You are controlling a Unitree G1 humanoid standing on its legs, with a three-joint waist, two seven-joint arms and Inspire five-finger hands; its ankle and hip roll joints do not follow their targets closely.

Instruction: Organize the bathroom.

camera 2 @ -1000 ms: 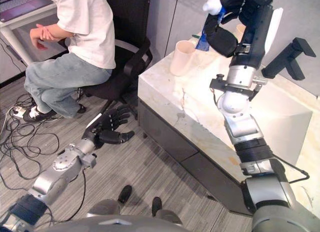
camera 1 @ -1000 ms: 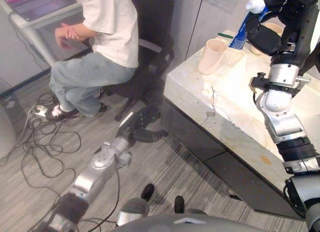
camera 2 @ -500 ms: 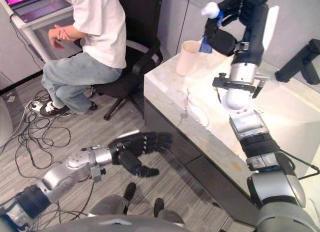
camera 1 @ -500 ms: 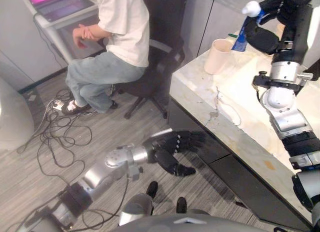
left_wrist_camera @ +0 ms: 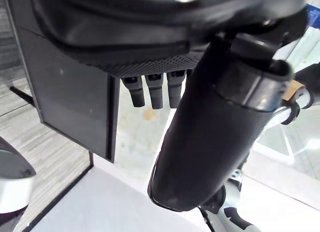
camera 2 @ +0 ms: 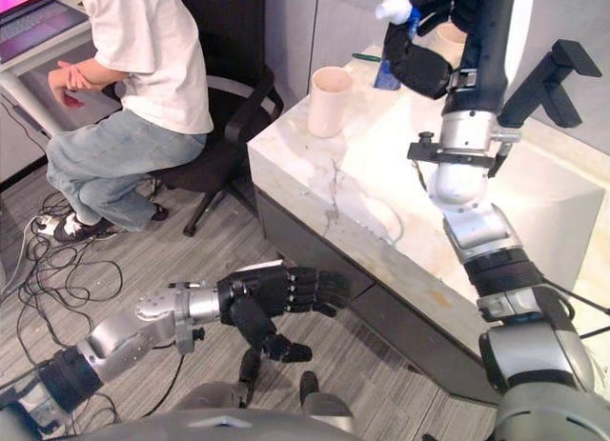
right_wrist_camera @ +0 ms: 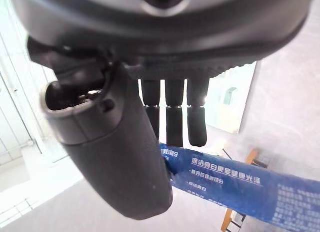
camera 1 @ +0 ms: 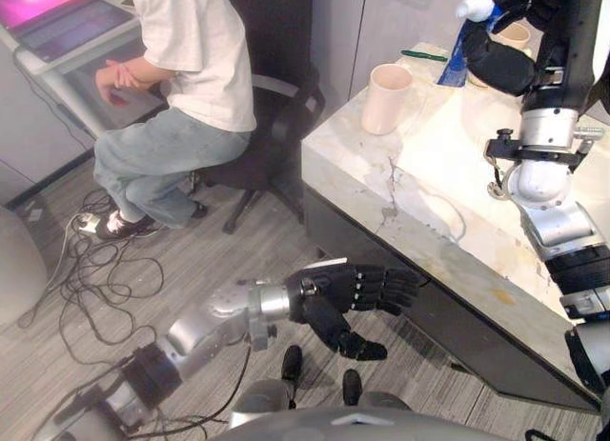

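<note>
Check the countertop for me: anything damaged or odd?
Yes: a dark crack runs across the marble countertop near its front edge, below the pink cup. The cup stands upright.

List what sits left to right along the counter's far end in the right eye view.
Cup → green pen → blue tube in the right hand → black tap.

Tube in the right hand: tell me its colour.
The tube is blue with a white cap, pinched by the right hand; clearest in the right wrist view.
</note>
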